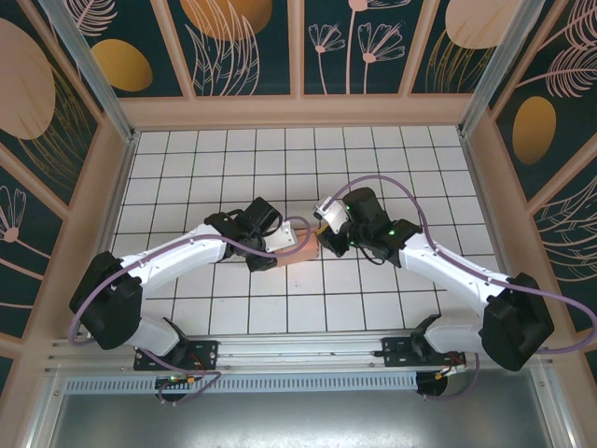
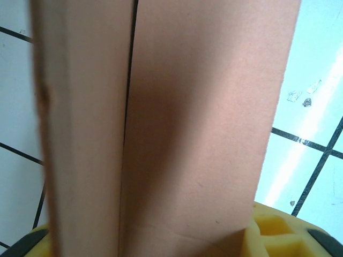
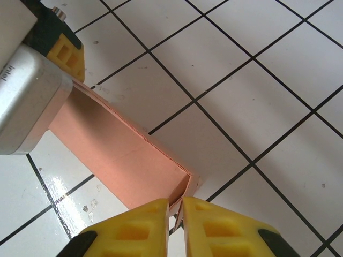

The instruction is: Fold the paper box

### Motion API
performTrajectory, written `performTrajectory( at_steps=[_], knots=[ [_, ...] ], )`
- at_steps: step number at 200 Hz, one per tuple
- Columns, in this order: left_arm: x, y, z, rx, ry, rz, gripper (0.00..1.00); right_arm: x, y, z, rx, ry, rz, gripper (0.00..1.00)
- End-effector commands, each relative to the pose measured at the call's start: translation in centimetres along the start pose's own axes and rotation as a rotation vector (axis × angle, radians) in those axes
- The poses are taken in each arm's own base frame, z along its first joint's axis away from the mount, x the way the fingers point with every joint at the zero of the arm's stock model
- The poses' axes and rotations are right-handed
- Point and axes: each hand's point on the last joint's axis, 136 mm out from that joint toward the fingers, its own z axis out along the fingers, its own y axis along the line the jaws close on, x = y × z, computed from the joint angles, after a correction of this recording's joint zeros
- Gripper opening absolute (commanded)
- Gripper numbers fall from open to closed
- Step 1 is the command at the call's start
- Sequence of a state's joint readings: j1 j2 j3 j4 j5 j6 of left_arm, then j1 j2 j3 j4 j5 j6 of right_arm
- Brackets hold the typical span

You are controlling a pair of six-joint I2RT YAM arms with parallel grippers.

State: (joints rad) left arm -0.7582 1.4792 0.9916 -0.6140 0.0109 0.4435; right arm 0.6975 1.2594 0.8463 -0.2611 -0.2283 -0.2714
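The salmon-pink thin-cardboard paper box [image 1: 298, 252] sits at the middle of the white tiled table [image 1: 187, 159] (long, narrow, its walls folded up). Toward the table's left, the left gripper [image 1: 277, 247] clamps one end. Toward the table's right, the right gripper [image 3: 178, 210] pinches the other end's flap.

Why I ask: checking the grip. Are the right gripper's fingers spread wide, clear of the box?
No, the right gripper has its fingers almost together, pinching a thin edge of the box.
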Motion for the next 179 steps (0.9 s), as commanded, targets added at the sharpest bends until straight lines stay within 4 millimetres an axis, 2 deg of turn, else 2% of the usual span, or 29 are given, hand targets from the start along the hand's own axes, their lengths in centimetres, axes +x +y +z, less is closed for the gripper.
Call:
performTrajectory(
  at_steps=[1,19,32,41,78,90,108,121,129,169,179],
  knots=[
    [0.0,-0.5,0.3,0.031,-0.001,-0.002,0.29,-0.3,-0.4,0.2,0.026,-0.014,0.016,0.17],
    [-0.1,-0.5,0.3,0.03,-0.003,-0.006,0.29,-0.3,-0.5,0.3,0.025,-0.014,0.021,0.17],
    [0.0,-0.5,0.3,0.033,-0.001,-0.005,0.29,-0.2,-0.4,0.3,0.025,-0.012,0.026,0.26],
    [-0.1,-0.5,0.3,0.032,-0.002,-0.006,0.29,-0.2,-0.5,0.3,0.025,-0.012,0.027,0.26],
    [0.0,-0.5,0.3,0.03,-0.001,-0.003,0.29,-0.2,-0.3,0.3,0.019,-0.007,0.03,0.06],
    [-0.1,-0.5,0.2,0.029,-0.004,-0.004,0.29,0.0,-0.4,0.3,0.021,-0.002,0.033,0.03],
    [-0.1,-0.5,0.2,0.031,-0.008,-0.007,0.29,0.2,-0.5,0.4,0.029,0.004,0.037,0.03],
    [-0.1,-0.6,0.2,0.033,-0.006,-0.007,0.29,0.3,-0.7,0.5,0.04,0.007,0.044,0.14],
    [-0.1,-0.6,0.2,0.033,-0.006,-0.009,0.29,0.3,-1.0,0.6,0.053,0.005,0.052,0.17],
    [0.0,-0.5,0.3,0.033,-0.004,-0.01,0.29,0.4,-1.4,0.7,0.07,0.006,0.07,0.17],
    [0.0,-0.6,0.2,0.032,-0.004,-0.01,0.29,0.3,-1.5,0.7,0.072,0.003,0.072,0.1]
  ],
)
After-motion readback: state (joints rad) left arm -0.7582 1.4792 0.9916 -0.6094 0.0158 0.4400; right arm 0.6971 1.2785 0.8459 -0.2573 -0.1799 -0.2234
